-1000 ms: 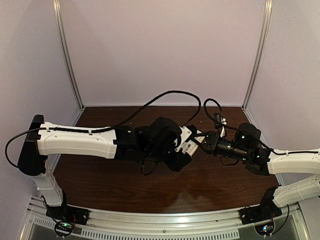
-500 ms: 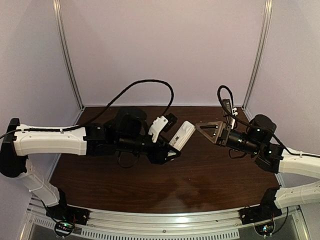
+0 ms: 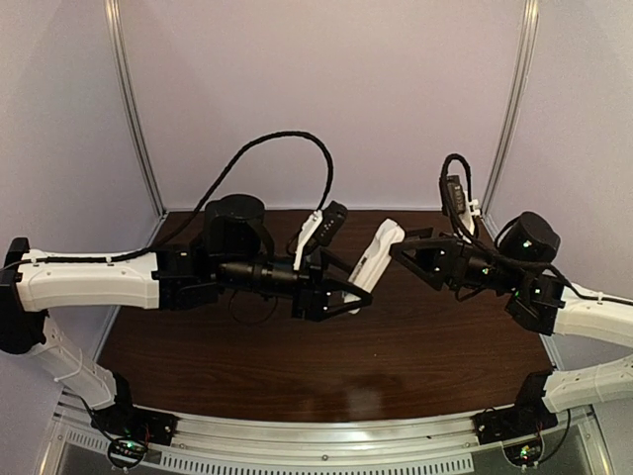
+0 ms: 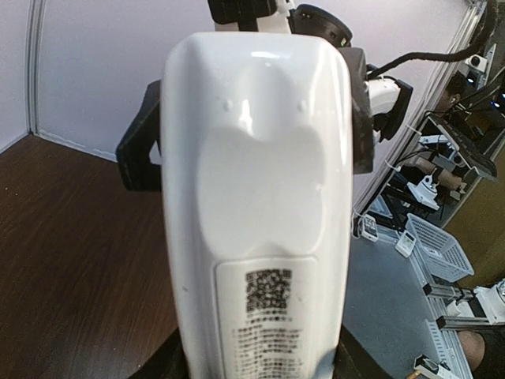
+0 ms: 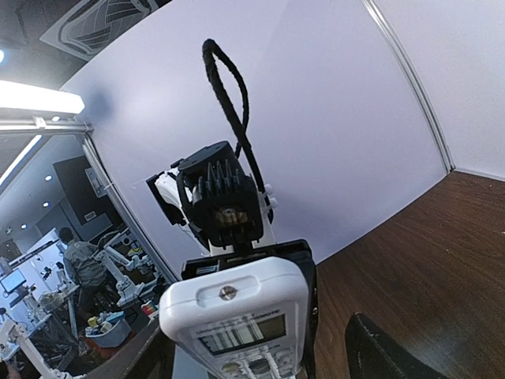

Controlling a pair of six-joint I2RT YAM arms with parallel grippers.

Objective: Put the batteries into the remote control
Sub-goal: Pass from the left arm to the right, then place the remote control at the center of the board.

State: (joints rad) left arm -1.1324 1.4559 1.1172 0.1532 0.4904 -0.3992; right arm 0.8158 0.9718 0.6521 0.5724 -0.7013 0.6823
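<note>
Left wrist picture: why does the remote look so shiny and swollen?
Left wrist view: white glare streaks sit on the glossy remote, and the close, wide lens seems to bulge it; right wrist view: a bright lamp washes out the upper-left corner.

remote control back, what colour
White, black code label; the remote control shows best in left wrist view.
</note>
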